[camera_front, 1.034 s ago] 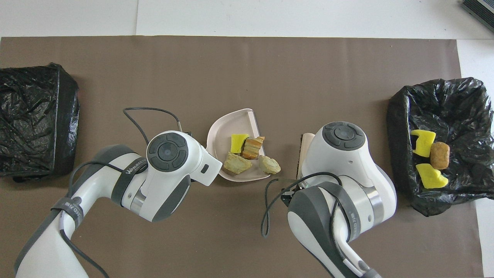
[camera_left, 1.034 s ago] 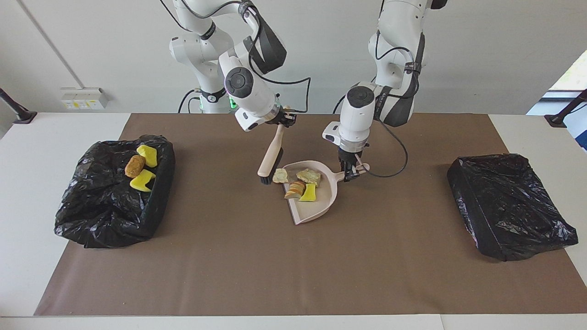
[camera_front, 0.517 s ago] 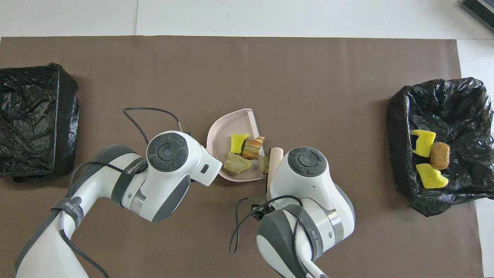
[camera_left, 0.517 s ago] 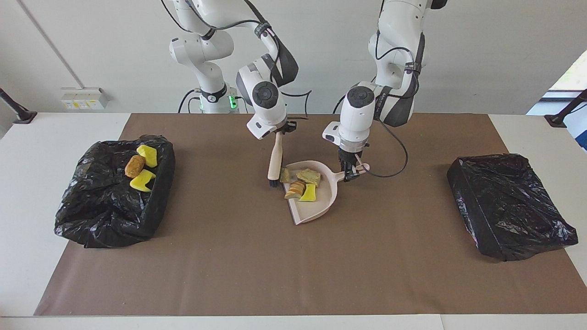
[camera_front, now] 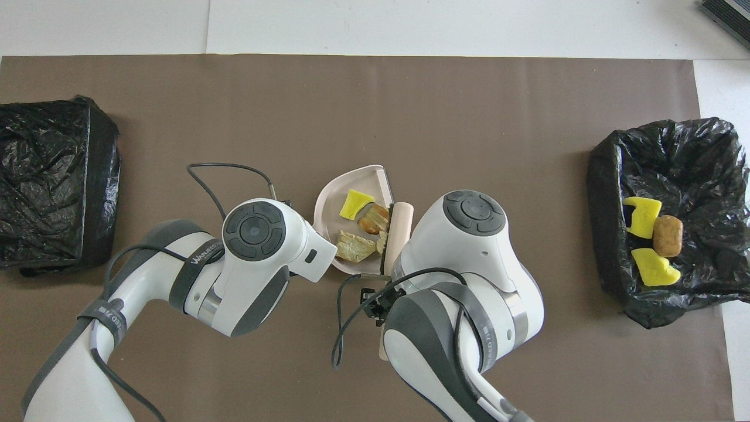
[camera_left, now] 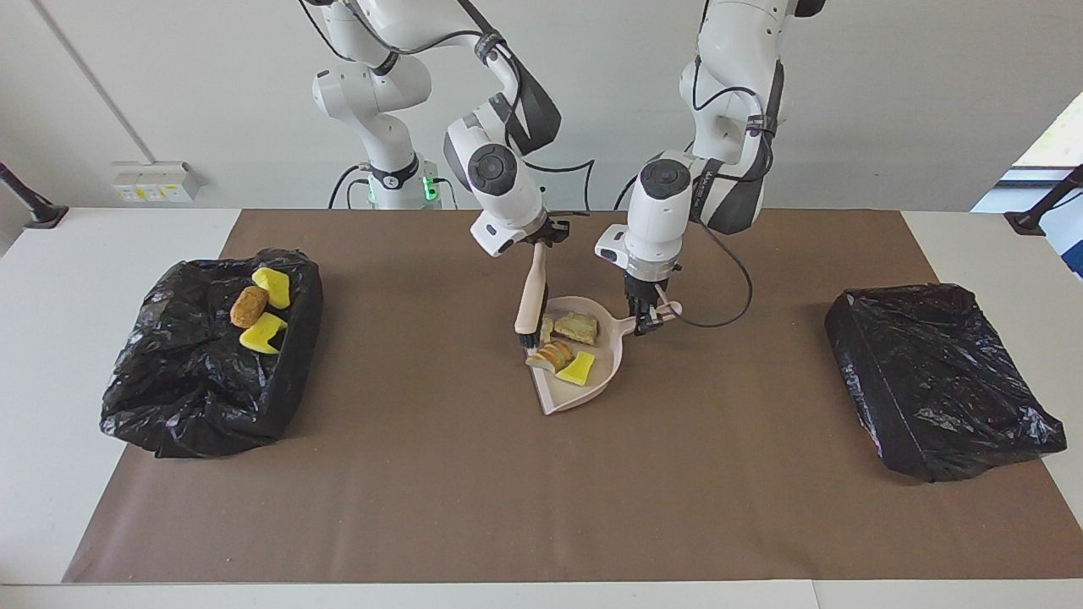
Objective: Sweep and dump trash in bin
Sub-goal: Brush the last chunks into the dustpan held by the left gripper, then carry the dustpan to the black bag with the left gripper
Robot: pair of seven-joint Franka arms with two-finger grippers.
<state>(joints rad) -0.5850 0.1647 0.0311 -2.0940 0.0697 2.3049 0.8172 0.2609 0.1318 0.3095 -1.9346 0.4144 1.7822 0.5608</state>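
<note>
A pink dustpan (camera_left: 585, 391) lies on the brown mat mid-table and also shows in the overhead view (camera_front: 333, 206). My left gripper (camera_left: 648, 319) is shut on its handle. My right gripper (camera_left: 542, 240) is shut on a brush (camera_left: 531, 294) whose bristles stand at the pan's mouth. In the pan lie a yellow scrap (camera_left: 576, 370), a bread-like lump (camera_left: 550, 354) and a tan scrap (camera_left: 577, 326); a fourth is half hidden by the brush. Three more scraps, two yellow (camera_left: 272, 287) and one brown (camera_left: 248, 306), lie in the black-lined bin (camera_left: 298, 326). My left gripper is hidden under its arm in the overhead view.
The bin (camera_front: 603, 193) stands at the right arm's end of the mat. A second black bag-covered box (camera_left: 935, 376) lies at the left arm's end, also in the overhead view (camera_front: 53, 181). A cable (camera_left: 719, 317) loops by the left gripper.
My right gripper has swept the brush toward the left arm's end, pushing the tan scrap off the mat into the pan and the other scraps deeper. The left arm has not moved.
</note>
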